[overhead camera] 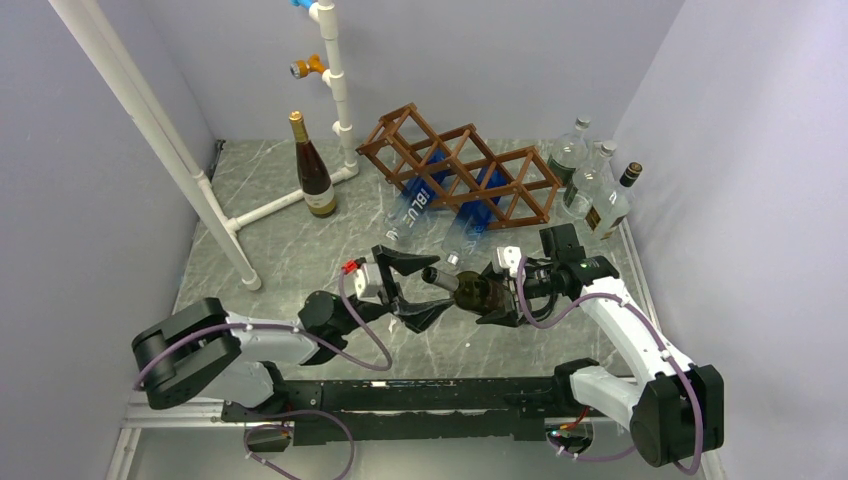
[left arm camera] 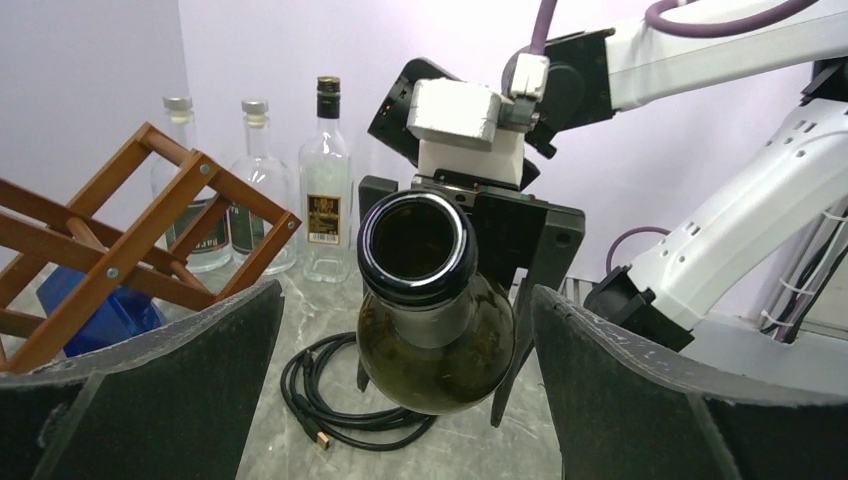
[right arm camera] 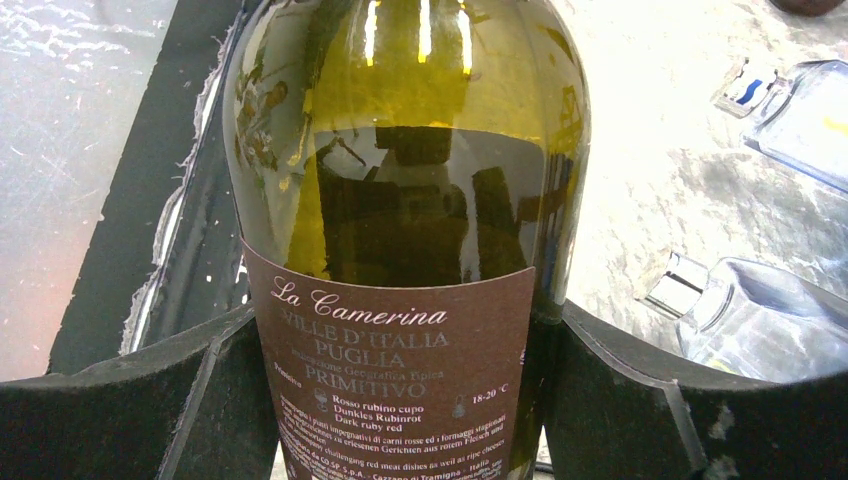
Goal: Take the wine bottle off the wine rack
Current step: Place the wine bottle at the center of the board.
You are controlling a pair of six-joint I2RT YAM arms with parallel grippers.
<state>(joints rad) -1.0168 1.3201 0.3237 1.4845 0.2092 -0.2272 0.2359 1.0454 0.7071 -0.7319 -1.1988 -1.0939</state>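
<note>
A dark green wine bottle (overhead camera: 470,290) with a brown label hangs tilted over the table, off the brown wooden wine rack (overhead camera: 455,165), its open mouth pointing left. My right gripper (overhead camera: 497,295) is shut on its body; in the right wrist view both fingers (right arm camera: 200,390) press the labelled sides of the wine bottle (right arm camera: 400,200). My left gripper (overhead camera: 412,290) stands open facing the mouth. In the left wrist view the wine bottle (left arm camera: 430,340) sits between the wide-apart tips of the left gripper (left arm camera: 405,295), with a gap on each side. The wine rack (left arm camera: 120,240) shows at left.
Two blue bottles (overhead camera: 420,195) lie in and under the rack. Clear glass bottles (overhead camera: 585,180) stand at the back right. A labelled bottle (overhead camera: 314,170) stands upright by a white pipe frame (overhead camera: 335,80). A black coiled cable (left arm camera: 330,400) lies on the table beneath the held bottle.
</note>
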